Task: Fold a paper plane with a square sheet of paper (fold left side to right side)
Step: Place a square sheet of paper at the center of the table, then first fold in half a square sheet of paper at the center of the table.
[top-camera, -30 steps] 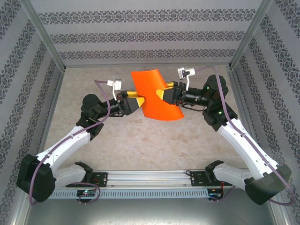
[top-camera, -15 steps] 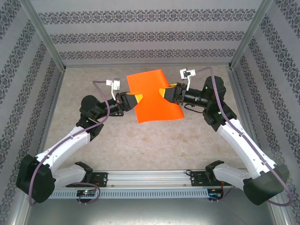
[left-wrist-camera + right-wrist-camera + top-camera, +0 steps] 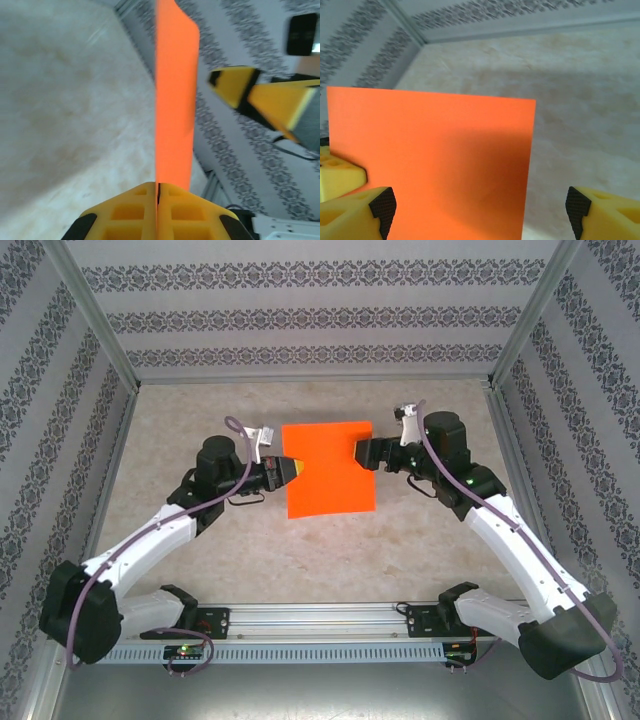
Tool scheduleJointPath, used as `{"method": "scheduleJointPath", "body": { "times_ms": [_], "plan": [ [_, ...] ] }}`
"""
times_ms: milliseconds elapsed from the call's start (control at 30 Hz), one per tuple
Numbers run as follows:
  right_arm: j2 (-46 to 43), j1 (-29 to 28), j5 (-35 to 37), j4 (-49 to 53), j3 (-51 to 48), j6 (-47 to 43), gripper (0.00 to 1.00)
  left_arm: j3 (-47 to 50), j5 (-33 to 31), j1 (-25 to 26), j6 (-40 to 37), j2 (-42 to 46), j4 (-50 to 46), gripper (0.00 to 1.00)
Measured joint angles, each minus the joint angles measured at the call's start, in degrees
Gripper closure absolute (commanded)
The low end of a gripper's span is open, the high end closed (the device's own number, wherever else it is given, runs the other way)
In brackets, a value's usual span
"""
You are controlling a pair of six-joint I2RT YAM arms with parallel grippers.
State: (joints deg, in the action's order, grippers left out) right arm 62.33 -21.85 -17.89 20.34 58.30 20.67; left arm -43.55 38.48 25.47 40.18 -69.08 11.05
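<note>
The square sheet of paper is bright orange and hangs flat above the table's middle. My left gripper is shut on its left edge. In the left wrist view the sheet stands edge-on, rising from the closed yellow jaws of the left gripper. My right gripper is at the sheet's right edge with its jaws wide open. In the right wrist view the paper lies ahead of the right gripper, whose fingertips stand apart and pinch nothing.
The beige marbled table is walled on three sides by patterned panels. A metal rail with both arm bases runs along the near edge. The right gripper's yellow fingers show in the left wrist view.
The right gripper has opened and let go of the paper. The left gripper has shut on its left edge. The curled sheet has flattened out and come slightly nearer.
</note>
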Motion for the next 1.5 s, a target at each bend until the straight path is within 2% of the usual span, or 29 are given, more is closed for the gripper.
{"method": "scheduleJointPath", "body": {
  "times_ms": [67,200,367,600,800,867,967,1100,1367,1500],
  "plan": [
    [0.7,0.0,1.0,0.4,-1.2,0.0,0.19,0.7,-0.9,-0.5,-0.9,-2.7,-1.4,1.00],
    [4.2,-0.1,1.1,-0.7,-4.8,1.6,0.46,1.7,-3.3,-1.9,-3.3,-10.1,-4.3,1.00],
    [13.6,-3.0,0.7,-4.4,-7.9,5.5,0.69,0.9,-5.1,-4.9,-8.2,-19.5,-9.3,1.00],
    [29.6,-9.3,-0.4,-12.3,-8.3,12.0,0.90,-1.4,-5.3,-7.2,-11.8,-24.1,-11.7,1.00],
    [40.9,-11.7,-2.0,-15.3,-5.3,15.5,0.96,-2.6,-4.5,-7.2,-12.6,-24.9,-11.8,1.00],
    [42.2,-11.7,-1.9,-15.9,-3.6,15.7,0.96,-2.7,-4.0,-7.2,-12.6,-24.9,-11.8,0.95],
    [43.9,-12.0,-1.2,-15.1,-1.4,15.6,0.96,-2.7,-2.5,-7.2,-12.4,-24.9,-11.7,0.84],
    [44.9,-13.3,0.4,-13.3,0.7,15.0,0.96,-2.6,0.1,-7.2,-10.1,-24.9,-10.7,0.77],
    [44.9,-13.6,0.7,-13.2,0.7,15.0,0.95,-2.7,4.9,-7.0,-3.3,-25.0,-4.5,0.56],
    [44.9,-13.5,0.2,-14.9,-0.1,15.2,0.95,-4.3,6.2,-5.7,-0.8,-27.4,-1.9,0.51]
  ]
}}
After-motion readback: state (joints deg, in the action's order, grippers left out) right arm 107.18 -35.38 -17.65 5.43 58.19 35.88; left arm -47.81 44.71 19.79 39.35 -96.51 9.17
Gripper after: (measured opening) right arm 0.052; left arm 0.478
